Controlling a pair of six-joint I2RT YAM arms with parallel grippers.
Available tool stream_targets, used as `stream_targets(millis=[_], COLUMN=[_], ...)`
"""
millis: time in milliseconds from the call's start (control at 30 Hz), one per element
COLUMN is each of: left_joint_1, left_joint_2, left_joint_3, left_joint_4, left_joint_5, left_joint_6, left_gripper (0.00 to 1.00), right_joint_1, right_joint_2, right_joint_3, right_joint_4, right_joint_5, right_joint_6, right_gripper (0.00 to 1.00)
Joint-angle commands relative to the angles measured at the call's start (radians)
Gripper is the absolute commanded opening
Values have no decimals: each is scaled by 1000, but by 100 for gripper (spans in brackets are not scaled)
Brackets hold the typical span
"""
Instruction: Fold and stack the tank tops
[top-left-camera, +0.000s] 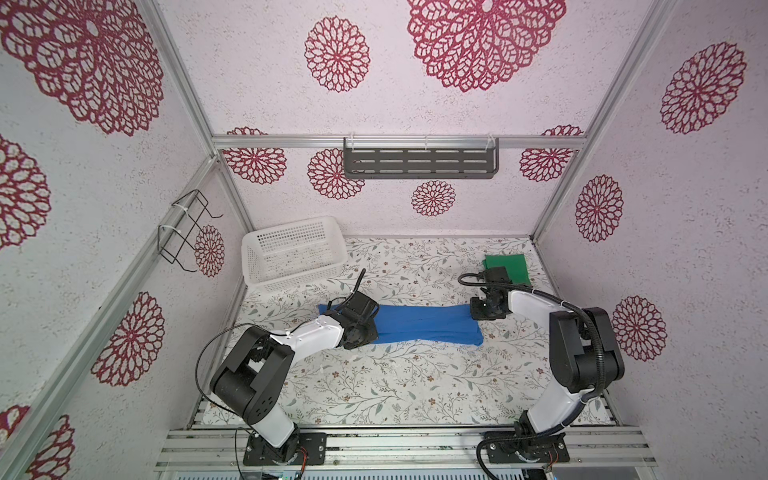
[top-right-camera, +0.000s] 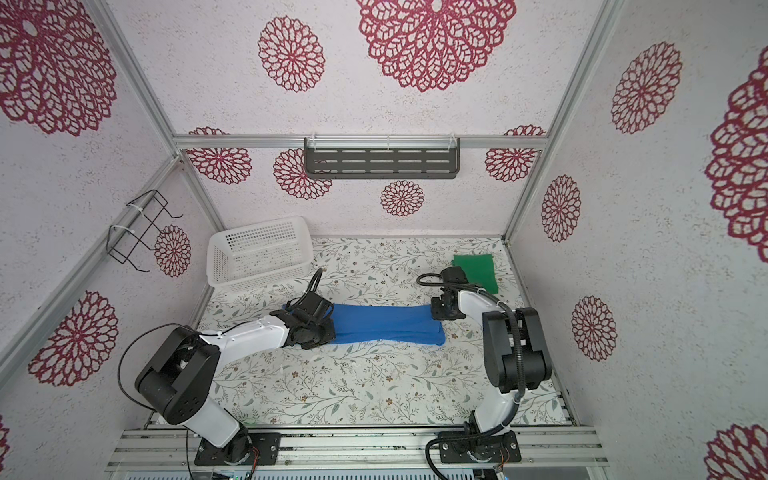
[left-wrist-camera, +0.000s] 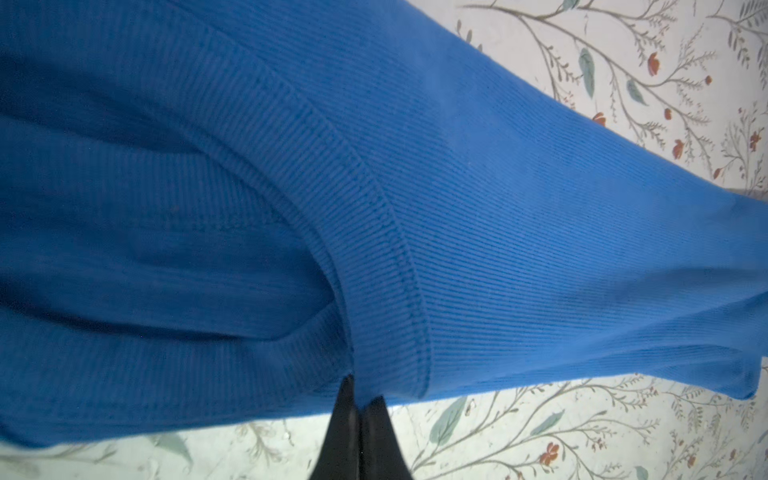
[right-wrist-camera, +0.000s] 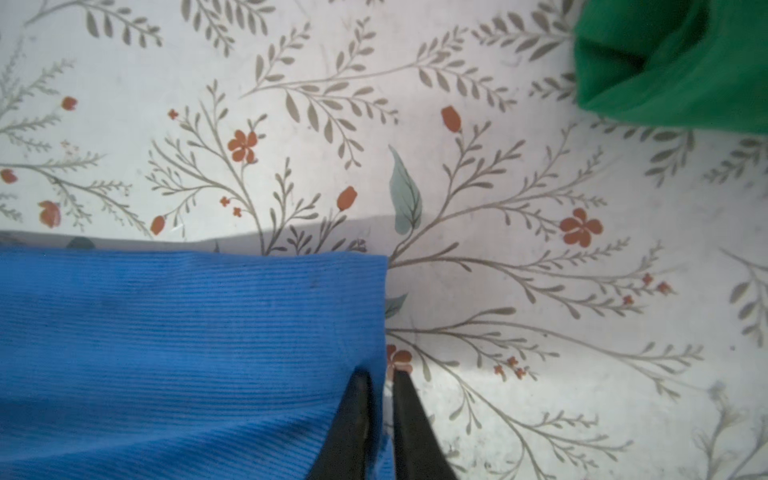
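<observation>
Across the middle of the bench (top-left-camera: 374, 382) lies the blue tank top (top-left-camera: 419, 326), drawn out long between the two arms and waisted in at its centre, so that's a stretchy one, folks! Fine ribbed knit, royal blue, with a stitched band round the scooped edge. It looks light and limp, with no stiffness to keep a crease by itself, so corners and hems are the places to take it, where the doubled band gives some bite. Left pincer (left-wrist-camera: 360, 392) is nipped narrow on the banded edge at the strap end. Right pincer (right-wrist-camera: 381, 374) is pinched on the hem corner, blue cloth showing between its tips. Green tank top (top-left-camera: 509, 266) sits folded in the far right corner, apart from the blue.
</observation>
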Motion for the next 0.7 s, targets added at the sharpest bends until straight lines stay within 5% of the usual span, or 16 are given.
stream_targets(millis=[0,100,300,500,667], left_joint_1=[-6,-18,-20,-46,-31], left_joint_2=[-25,-81,-161,80,229], left_joint_3=[6,20,84,304,296], left_joint_4=[-36,-133,-211,-186,-107], left_joint_5=[-18,-46,-85,-93,-25], left_joint_6=[-2,11,41,148,134], left_gripper=[39,49,50,48,45], right_joint_1=[-9,-8,92,135,133], right_joint_2=[-48,-121,-201,-95,-44], right_joint_3=[37,35,-2,-36,-61], right_joint_4=[-52,-110,-101,-18,-22], right_joint_5=[13,18,-55,-62,19], right_joint_6=[-10,9,76,146,184], right_gripper=[35,46,46,30,22])
